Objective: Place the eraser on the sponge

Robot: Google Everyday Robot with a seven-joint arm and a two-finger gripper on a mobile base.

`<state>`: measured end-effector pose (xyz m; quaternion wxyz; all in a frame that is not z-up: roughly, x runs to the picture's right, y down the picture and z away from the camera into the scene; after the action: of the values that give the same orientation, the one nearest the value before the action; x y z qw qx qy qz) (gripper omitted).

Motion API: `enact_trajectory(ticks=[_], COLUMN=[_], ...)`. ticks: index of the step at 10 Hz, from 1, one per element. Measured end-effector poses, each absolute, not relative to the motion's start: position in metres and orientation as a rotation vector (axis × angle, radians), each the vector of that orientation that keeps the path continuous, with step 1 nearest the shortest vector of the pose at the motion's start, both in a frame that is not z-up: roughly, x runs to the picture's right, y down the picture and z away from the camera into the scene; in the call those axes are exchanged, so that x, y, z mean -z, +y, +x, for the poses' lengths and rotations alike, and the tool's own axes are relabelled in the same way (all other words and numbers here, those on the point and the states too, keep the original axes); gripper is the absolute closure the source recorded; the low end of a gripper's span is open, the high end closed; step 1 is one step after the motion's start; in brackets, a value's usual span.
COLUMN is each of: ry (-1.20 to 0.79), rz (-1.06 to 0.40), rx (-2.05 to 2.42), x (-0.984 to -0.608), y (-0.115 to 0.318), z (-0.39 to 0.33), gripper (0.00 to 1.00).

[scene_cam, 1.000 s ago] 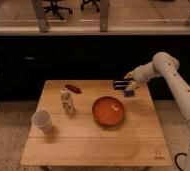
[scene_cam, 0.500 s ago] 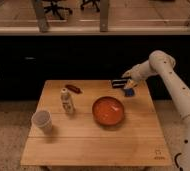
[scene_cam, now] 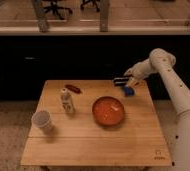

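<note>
The gripper (scene_cam: 124,81) is pinched tight on the eraser (scene_cam: 119,80), up behind the orange bowl (scene_cam: 108,111) and a bit right; the eraser's in the air just above the blue sponge (scene_cam: 128,91), not clearly touching it. The sponge lies on the table (scene_cam: 88,145) just behind the bowl's right rim.

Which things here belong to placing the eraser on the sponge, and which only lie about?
Job: black white-striped eraser, held by the gripper above the wooden table's far right; blue rectangular sponge.
Lying about: round orange bowl, white cup, small pale bottle, dark red oblong item.
</note>
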<state>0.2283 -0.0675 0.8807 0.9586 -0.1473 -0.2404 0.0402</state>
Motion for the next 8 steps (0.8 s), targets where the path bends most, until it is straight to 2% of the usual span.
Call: enact_trajectory(ticks=[8], ry=[-0.433], rz=[-0.345], rx=[-0.101], x=[-0.919], y=[-0.056], z=[0.254], gripper=[1.00])
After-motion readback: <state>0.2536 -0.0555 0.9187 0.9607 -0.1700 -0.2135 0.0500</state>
